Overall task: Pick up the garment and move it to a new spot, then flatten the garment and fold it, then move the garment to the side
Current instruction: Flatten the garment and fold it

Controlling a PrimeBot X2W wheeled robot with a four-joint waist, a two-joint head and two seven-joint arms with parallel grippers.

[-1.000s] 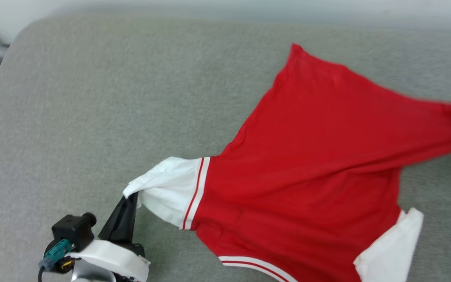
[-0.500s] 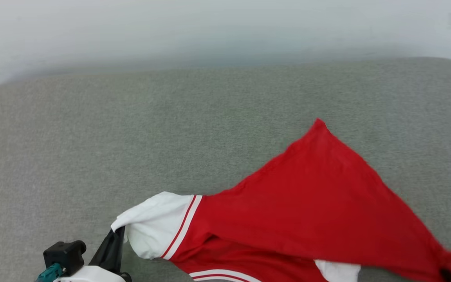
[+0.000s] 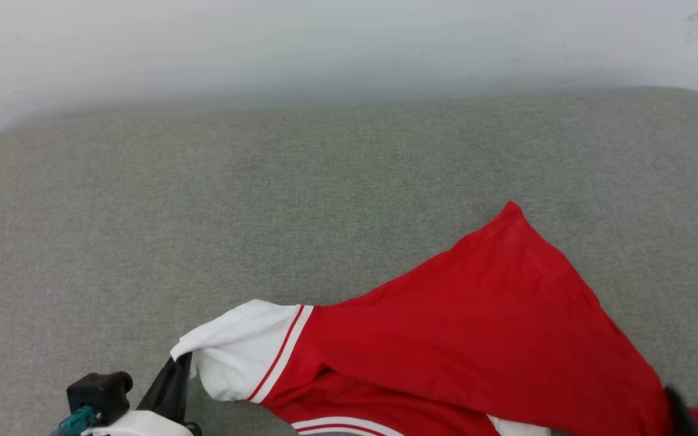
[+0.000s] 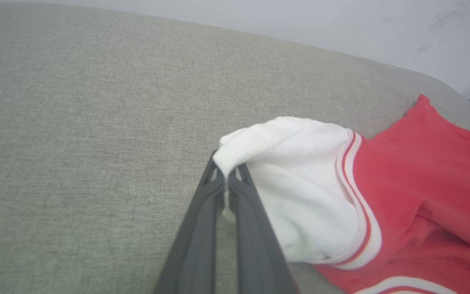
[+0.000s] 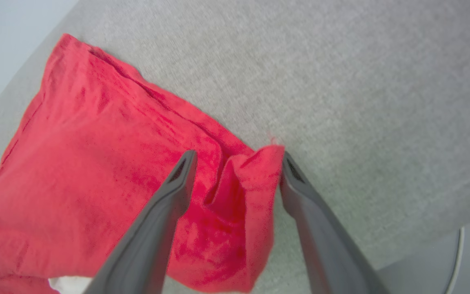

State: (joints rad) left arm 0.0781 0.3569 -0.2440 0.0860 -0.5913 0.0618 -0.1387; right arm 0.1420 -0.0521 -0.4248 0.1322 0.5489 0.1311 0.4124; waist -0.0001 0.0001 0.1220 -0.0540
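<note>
I have the shirt [image 3: 476, 339] lying near and to the right on the grey pad [image 3: 203, 212], no lettering showing, one red hem corner pointing to the far side. My left pincer [image 4: 227, 179] is clamped tight on the edge of the white sleeve [image 4: 300, 183]. My right pincer [image 5: 238, 157] stands wide, a bunched red corner sitting between its fingers but not squeezed. I judge this to be the flattening step, since the body lies slack and creased. Next I would close the right pincer on the far red corner, then draw both pincers apart and low to pull the cloth taut, keeping it off the near edge.
</note>
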